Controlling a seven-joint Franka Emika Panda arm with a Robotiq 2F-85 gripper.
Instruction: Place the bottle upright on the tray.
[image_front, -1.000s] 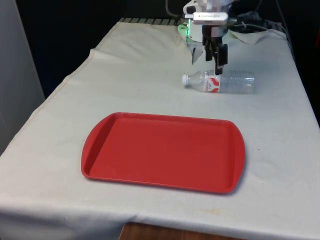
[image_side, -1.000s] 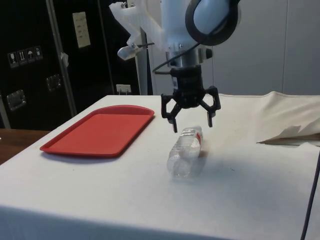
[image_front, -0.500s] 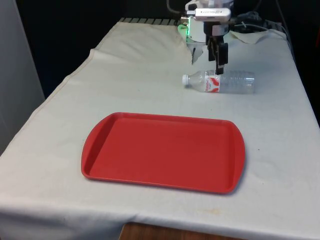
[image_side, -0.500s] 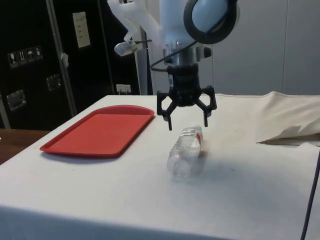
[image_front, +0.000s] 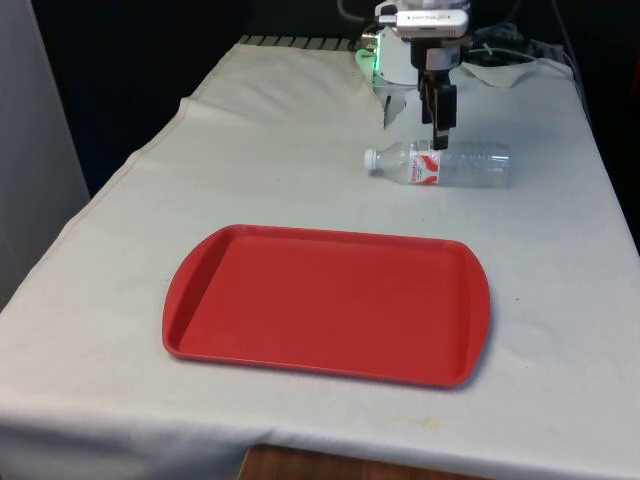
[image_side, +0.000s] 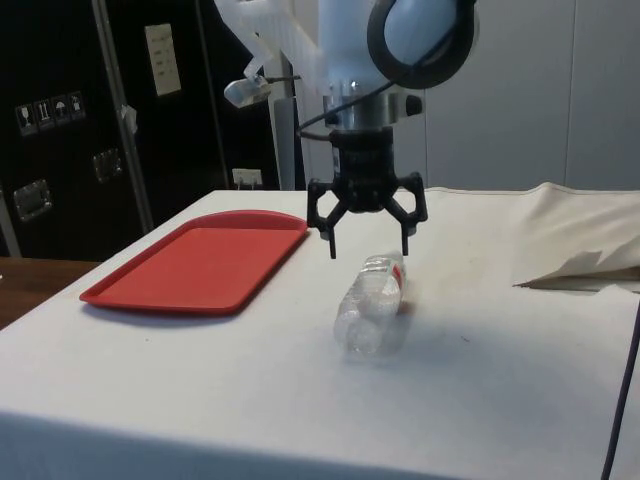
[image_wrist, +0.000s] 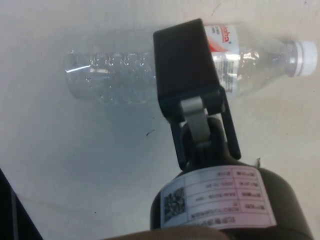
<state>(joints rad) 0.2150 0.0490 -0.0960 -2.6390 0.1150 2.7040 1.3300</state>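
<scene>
The bottle (image_front: 440, 163) lies flat near the surface's (image_front: 250, 150) far edge. The tool (image_side: 367, 245) hangs above it, fingers apart. The red tray (image_front: 325, 303) sits near the front edge.

Showing glossy white arm links (image_side: 340, 40) with a round dark-ringed joint cap (image_side: 420, 30), trailing a thin black cable, ending in a black gripper (image_side: 367, 245) with angular fingers (image_wrist: 182, 65), wearing a white printed code label (image_wrist: 220, 200).

Table (image_front: 120, 250) w/ tray (image_front: 325, 303), bottle (image_front: 440, 163) lying flat.
</scene>
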